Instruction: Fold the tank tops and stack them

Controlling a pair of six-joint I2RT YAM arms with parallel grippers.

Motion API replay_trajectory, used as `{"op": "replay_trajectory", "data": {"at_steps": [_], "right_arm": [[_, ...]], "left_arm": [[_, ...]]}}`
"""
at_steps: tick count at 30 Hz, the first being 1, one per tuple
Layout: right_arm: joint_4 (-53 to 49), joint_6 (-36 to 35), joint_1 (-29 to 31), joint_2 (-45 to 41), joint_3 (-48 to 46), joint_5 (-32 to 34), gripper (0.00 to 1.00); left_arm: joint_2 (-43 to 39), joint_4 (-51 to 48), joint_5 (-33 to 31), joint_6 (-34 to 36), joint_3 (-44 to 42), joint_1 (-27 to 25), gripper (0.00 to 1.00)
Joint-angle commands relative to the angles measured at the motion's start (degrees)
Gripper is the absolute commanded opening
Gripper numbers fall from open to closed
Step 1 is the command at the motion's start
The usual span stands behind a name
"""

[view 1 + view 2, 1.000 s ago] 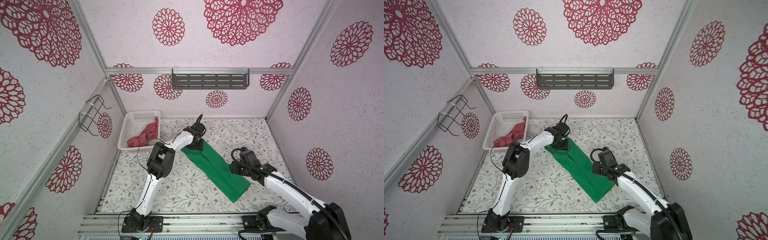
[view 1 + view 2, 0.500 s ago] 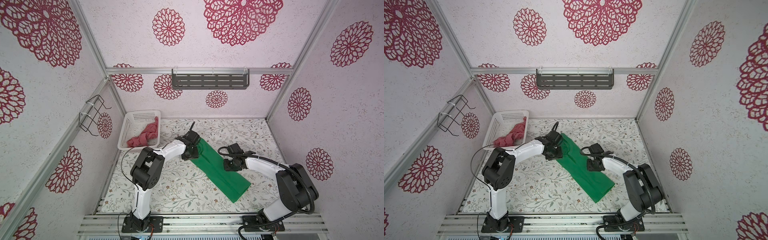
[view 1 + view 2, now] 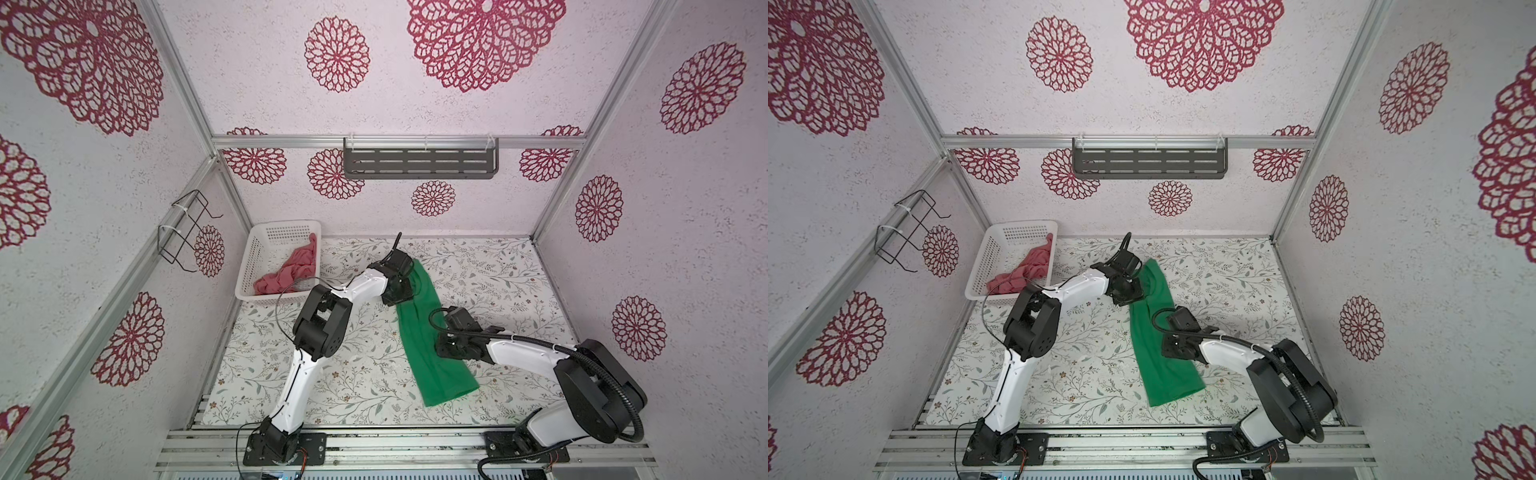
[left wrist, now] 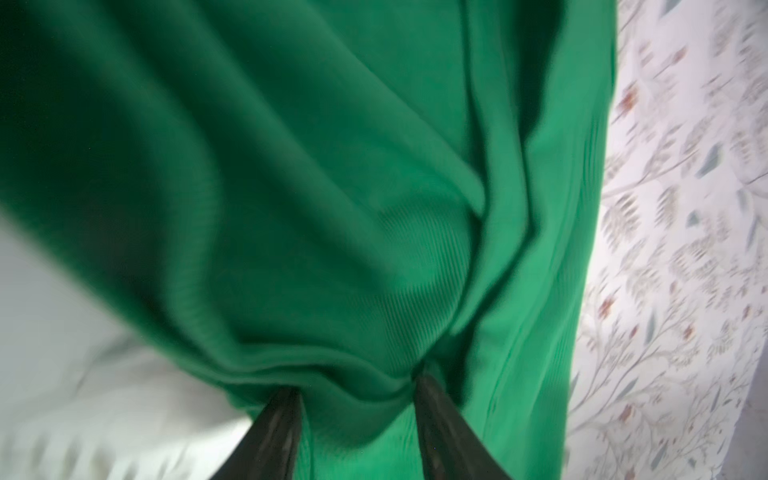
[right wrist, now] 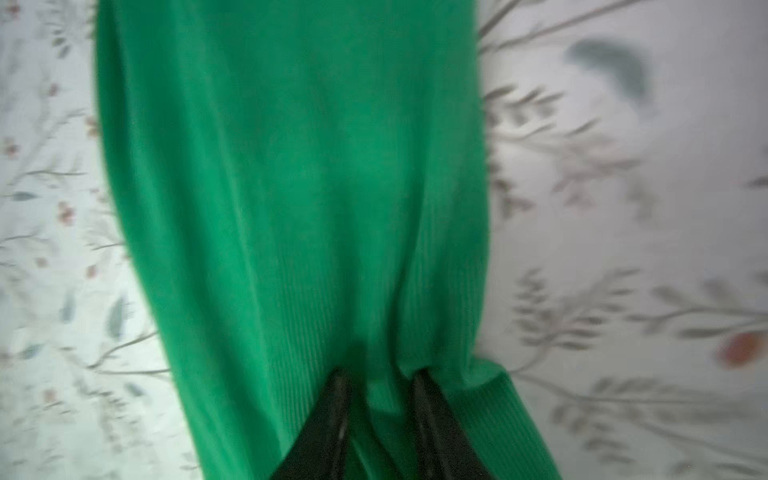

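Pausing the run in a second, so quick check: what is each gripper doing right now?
Left gripper: part open at a bunched fold of the green tank top.
Right gripper: closed on the green tank top, cloth pinched in its jaws.

Both arms stretch low; the right gripper (image 5: 381,372) pinches the green tank top (image 3: 417,332), the left gripper is at it, jaws half-parted.

Bright, even light; crisp top views, smeared wrist views.
Motion blur softens the green tank top (image 4: 332,166) and the floral tabletop (image 5: 623,208) beside it in both wrist views.
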Motion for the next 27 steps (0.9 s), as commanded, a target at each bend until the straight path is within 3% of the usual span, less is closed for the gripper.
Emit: {"op": "replay_trajectory", "data": {"at_steps": [1, 4, 7, 12, 18, 27], "right_arm": [[-1.72, 6.35, 4.49, 1.96, 4.52, -3.13, 0.43], [-9.00, 3.41, 4.34, 1.04, 10.09, 1.81, 0.47], [-14.63, 0.05, 2.98, -0.98, 12.61, 4.68, 0.47], [-18.61, -1.91, 0.80, -3.21, 11.48, 3.99, 0.45], [-16.21, -1.21, -1.27, -3.44, 9.57, 2.23, 0.42], [-14.95, -8.31, -10.06, 9.95, 22.74, 6.37, 0.38]], "left_arm": [[9.44, -9.47, 0.54, 6.46, 11.60, 2.19, 0.51], [10.10, -14.51, -0.23, 11.06, 18.95, 2.74, 0.56], [4.05, -14.51, -2.21, 14.05, 15.33, 2.71, 0.59], [-11.39, -10.38, -3.62, 12.41, -2.46, 2.46, 0.60], [-29.79, 2.03, -1.81, 3.18, -30.73, 1.70, 0.59], [-38.69, 1.57, -1.23, -4.25, -45.66, -5.87, 0.55]]}}
